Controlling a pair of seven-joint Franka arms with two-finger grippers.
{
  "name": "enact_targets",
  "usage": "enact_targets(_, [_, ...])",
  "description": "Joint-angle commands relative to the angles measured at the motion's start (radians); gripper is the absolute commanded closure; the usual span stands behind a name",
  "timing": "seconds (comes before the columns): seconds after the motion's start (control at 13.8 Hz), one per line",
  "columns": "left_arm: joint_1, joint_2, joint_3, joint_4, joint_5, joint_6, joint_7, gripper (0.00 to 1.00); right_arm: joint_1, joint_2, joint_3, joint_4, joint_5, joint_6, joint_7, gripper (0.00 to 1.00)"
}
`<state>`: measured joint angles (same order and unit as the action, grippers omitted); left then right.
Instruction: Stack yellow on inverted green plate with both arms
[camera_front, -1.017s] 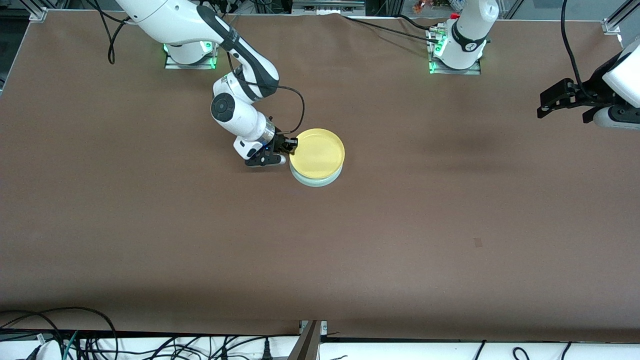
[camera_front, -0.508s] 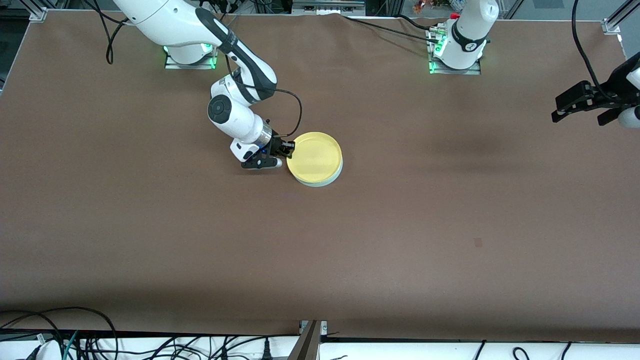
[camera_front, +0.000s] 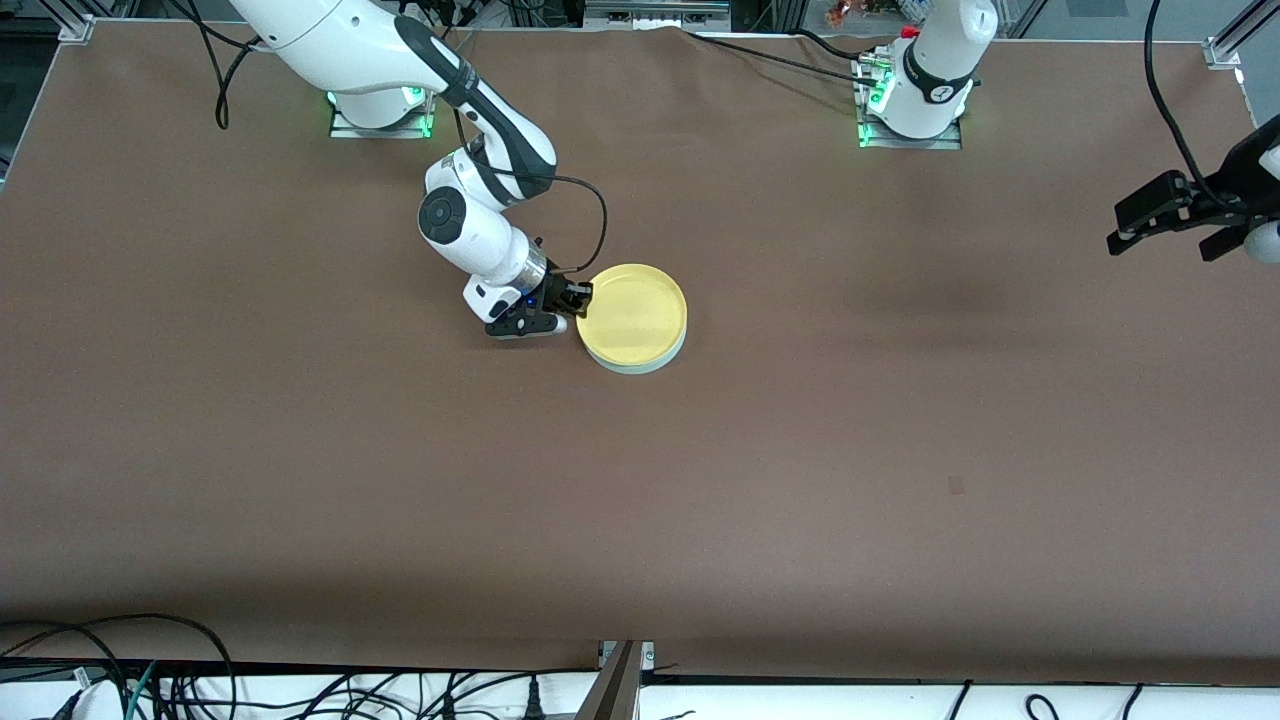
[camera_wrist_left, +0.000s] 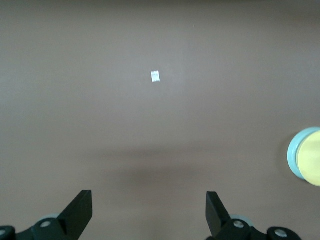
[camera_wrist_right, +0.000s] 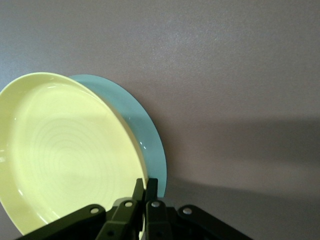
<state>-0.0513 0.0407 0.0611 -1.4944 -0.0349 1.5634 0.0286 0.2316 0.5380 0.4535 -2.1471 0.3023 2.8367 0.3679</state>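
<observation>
brown counter (camera_front: 800, 450) carries the yellow (camera_front: 634, 312) atop the green plate (camera_front: 640, 364), its rim pinched by the right pincer (camera_front: 572, 300) to seat it squarely, while the left pincer (camera_front: 1165, 215) waits spread over the counter's left-arm end.

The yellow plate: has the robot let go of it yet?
No. In the right wrist view the right gripper is pinched shut on the rim of the yellow plate, which sits over the green plate.
</observation>
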Motion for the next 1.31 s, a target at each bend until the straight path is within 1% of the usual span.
enact_targets(0.0, [0.014, 0.036, -0.003, 0.016, 0.007, 0.049, 0.021, 0.00, 0.021, 0.025, -0.012, 0.001, -0.002, 0.033, -0.009, 1.00])
enact_targets(0.22, [0.016, 0.035, -0.007, 0.016, 0.013, 0.047, 0.016, 0.00, 0.020, 0.025, -0.012, 0.001, -0.002, 0.033, -0.012, 1.00])
enact_targets(0.29, [0.016, 0.033, -0.006, 0.016, 0.012, 0.047, 0.016, 0.00, 0.018, 0.025, -0.012, 0.001, -0.002, 0.033, -0.015, 0.95])
enact_targets(0.36, [0.018, 0.033, -0.003, 0.014, 0.010, 0.046, 0.016, 0.00, 0.012, 0.025, -0.013, 0.006, 0.000, 0.029, -0.012, 0.52])
enact_targets(0.44, [0.016, 0.033, -0.004, 0.014, 0.010, 0.046, 0.014, 0.00, 0.006, 0.025, -0.012, 0.012, -0.003, 0.026, -0.017, 0.01])
enact_targets(0.58, [0.016, 0.036, -0.004, 0.016, 0.012, 0.049, 0.011, 0.00, 0.003, 0.017, -0.015, 0.036, -0.002, 0.009, -0.017, 0.00])
enact_targets(0.65, [0.018, 0.036, -0.004, 0.016, 0.012, 0.049, 0.010, 0.00, -0.001, 0.007, -0.027, 0.068, -0.003, -0.055, -0.017, 0.00])
enact_targets(0.8, [0.018, 0.034, -0.003, 0.016, 0.012, 0.049, 0.010, 0.00, -0.002, -0.033, -0.070, 0.191, -0.005, -0.303, -0.015, 0.00])
enact_targets(0.87, [0.016, 0.034, -0.004, 0.016, 0.010, 0.050, 0.010, 0.00, -0.002, -0.055, -0.105, 0.252, -0.009, -0.426, -0.015, 0.00])
enact_targets(1.02, [0.016, 0.039, -0.004, 0.016, 0.012, 0.052, 0.010, 0.00, -0.003, -0.072, -0.198, 0.427, -0.070, -0.700, -0.043, 0.00])
enact_targets(1.16, [0.018, 0.038, -0.004, 0.014, 0.010, 0.050, 0.010, 0.00, -0.011, -0.046, -0.255, 0.626, -0.144, -0.952, -0.116, 0.00])
enact_targets(1.23, [0.016, 0.036, -0.004, 0.014, 0.010, 0.049, 0.008, 0.00, -0.015, -0.038, -0.288, 0.697, -0.172, -1.036, -0.145, 0.00])
